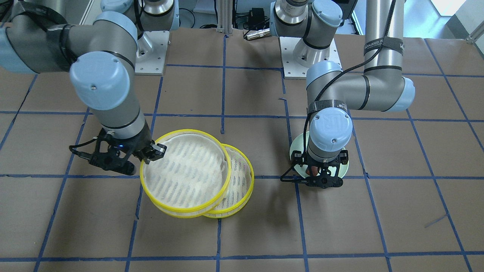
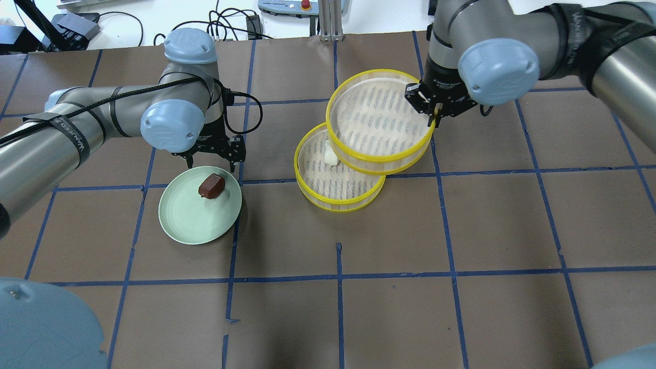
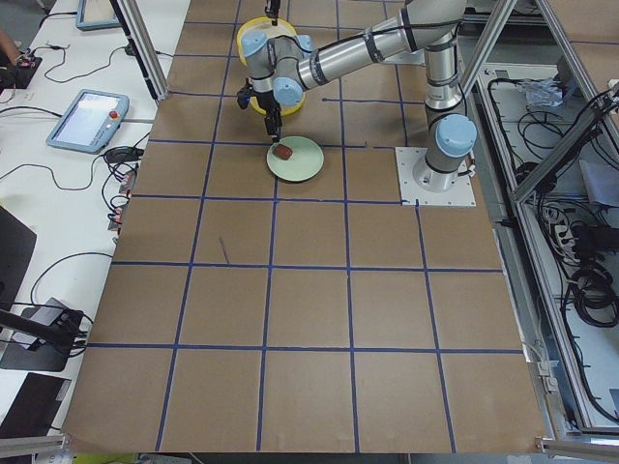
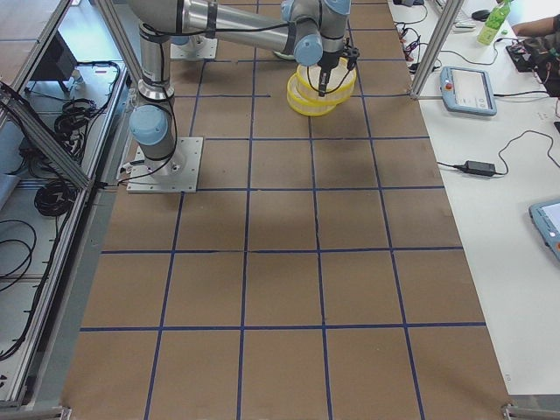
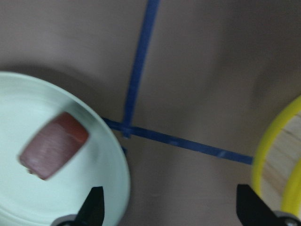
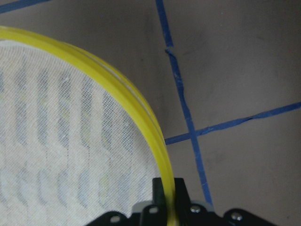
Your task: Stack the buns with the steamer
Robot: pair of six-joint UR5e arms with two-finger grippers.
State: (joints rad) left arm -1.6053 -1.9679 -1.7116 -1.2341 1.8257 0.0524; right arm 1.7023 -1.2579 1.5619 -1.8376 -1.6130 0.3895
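**Right fingers hold the upper steamer tray by its rim; left fingers spread wide over the plate**

The right fingers [image 6: 180, 190] are closed narrow on the yellow rim of the upper steamer tray [image 2: 369, 123], one finger on each side of the wall. That tray is tilted and overlaps the far right part of the lower steamer tray [image 2: 333, 179], which lies flat on the tabletop [image 2: 461, 230]. Whether the two trays touch cannot be told.

The white bun [image 2: 330, 152] lies inside the lower steamer tray at its far side. It is partly tucked under the near rim of the held tray.

The left fingers [image 5: 94, 207] stand wide apart with nothing between them. They hang to the robot's left of the lower steamer tray. One fingertip is over the edge of the pale green plate [image 2: 189, 220]. The other is over bare tabletop, close to the lower tray's yellow rim in the wrist view.

The reddish-brown bun [image 2: 212, 185] lies on the plate. It is in the part nearest the left fingers and outside the gap between them. The plate sits on the tabletop, apart from the lower steamer tray on the robot's left.
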